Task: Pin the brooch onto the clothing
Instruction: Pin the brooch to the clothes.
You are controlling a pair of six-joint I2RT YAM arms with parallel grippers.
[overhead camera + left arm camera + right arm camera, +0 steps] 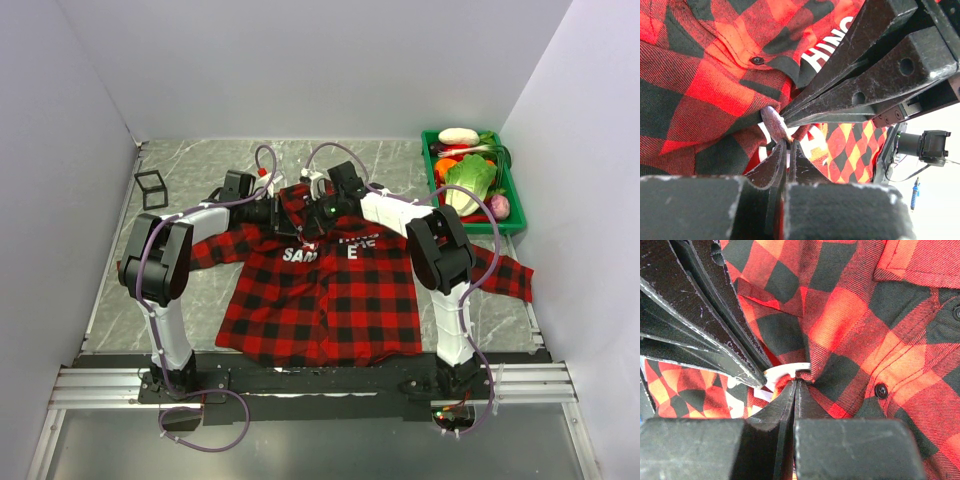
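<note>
The clothing (pixel 320 300), a red-and-black plaid shirt with white letters, lies flat on the table, its collar area bunched up between both grippers. In the left wrist view the brooch (pixel 773 123), a small greyish-mauve disc, sits against a fold of the shirt (pixel 700 80). My left gripper (pixel 787 142) is shut on the brooch's lower edge. My right gripper (pixel 796 381) is shut on a pinched fold of shirt fabric (pixel 865 315), right beside a white curved piece (pixel 787 371) at the left fingers (pixel 705 325). From above, the left gripper (pixel 298 215) and right gripper (pixel 318 208) meet tip to tip.
A green basket (pixel 436 190) of vegetables stands at the back right. A small black wire-frame cube (pixel 150 187) sits at the back left. White walls close in the table on three sides. The shirt's sleeves spread out to both sides.
</note>
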